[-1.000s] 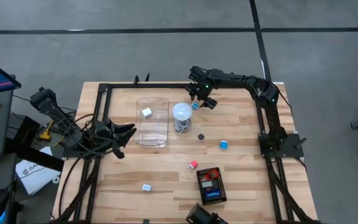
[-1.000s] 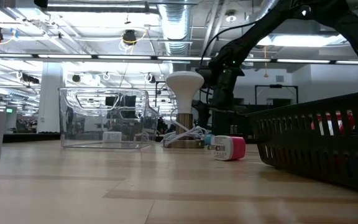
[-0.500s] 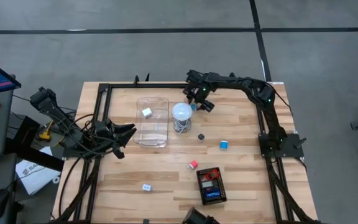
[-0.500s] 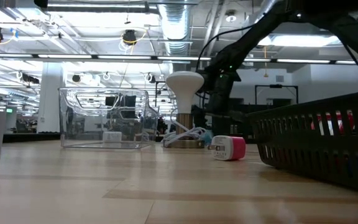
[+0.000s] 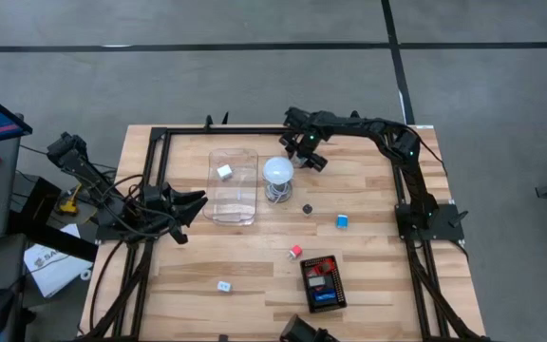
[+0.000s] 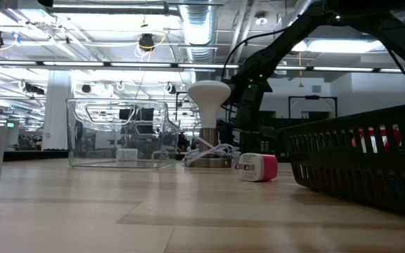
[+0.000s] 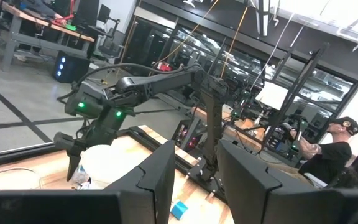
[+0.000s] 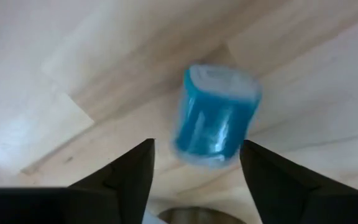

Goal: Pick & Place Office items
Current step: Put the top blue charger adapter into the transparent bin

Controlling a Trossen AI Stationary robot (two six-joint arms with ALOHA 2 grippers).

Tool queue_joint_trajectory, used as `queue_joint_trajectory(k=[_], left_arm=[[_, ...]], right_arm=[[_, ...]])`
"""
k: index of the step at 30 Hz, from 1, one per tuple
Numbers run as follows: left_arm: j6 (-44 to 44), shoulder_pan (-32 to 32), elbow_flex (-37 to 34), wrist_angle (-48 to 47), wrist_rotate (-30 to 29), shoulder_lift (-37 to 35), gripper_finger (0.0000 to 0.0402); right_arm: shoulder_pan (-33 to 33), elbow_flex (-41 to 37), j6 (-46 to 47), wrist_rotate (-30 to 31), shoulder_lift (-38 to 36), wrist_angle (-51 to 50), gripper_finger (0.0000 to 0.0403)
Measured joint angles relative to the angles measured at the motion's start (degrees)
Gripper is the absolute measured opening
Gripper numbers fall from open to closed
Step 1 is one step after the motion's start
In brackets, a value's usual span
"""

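A blue block (image 8: 215,115) lies on the wood at the table's far side, beside a white bulb-shaped lamp (image 5: 276,171). My right gripper (image 8: 197,146) points steeply down over it, open, with one finger on either side and bare wood showing between fingers and block. My left gripper (image 7: 194,180) hangs raised at the table's left, near the clear box (image 5: 233,185), open and empty. More office items rest on the wood: a second blue block (image 5: 342,220), a red block (image 5: 295,252), a small black piece (image 5: 307,208) and a white piece (image 5: 223,285). A white block (image 5: 224,172) lies in the clear box.
A black tray (image 5: 322,282) with red and blue pieces inside sits near the table's front edge. The lamp's cord is coiled at its base (image 6: 213,151). A black frame (image 5: 164,133) runs along the table's edges. Bare wood lies at the front left.
My right gripper has shifted a little toward the table's left edge and down, closer over the blue block beside the lamp. The block has shifted from where it was.
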Motion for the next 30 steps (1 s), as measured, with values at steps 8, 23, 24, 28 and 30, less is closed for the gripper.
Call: queue_joint_trajectory(k=[8, 23, 24, 28, 30], left_arm=[[0.0, 0.0, 0.0, 0.0, -0.02, -0.01, 0.0117], [-0.01, 0.0, 0.0, 0.02, -0.03, -0.01, 0.0117], [-0.01, 0.0, 0.0, 0.02, -0.04, -0.01, 0.0117], [-0.02, 0.0, 0.0, 0.02, -0.04, 0.0, 0.0117], [-0.01, -0.01, 0.0, 0.02, -0.04, 0.0, 0.0117]], right_arm=[[0.08, 0.0, -0.21, -0.13, 0.02, 0.19, 0.0116], [0.47, -0.02, -1.48, 0.37, -0.24, 0.95, 0.0064], [0.5, -0.02, -1.73, 0.38, -0.24, 1.11, 0.0064], [0.49, -0.02, -2.14, 0.47, -0.3, 2.16, 0.0063], [0.45, -0.09, -2.18, 1.03, -0.8, 2.29, 0.0062]])
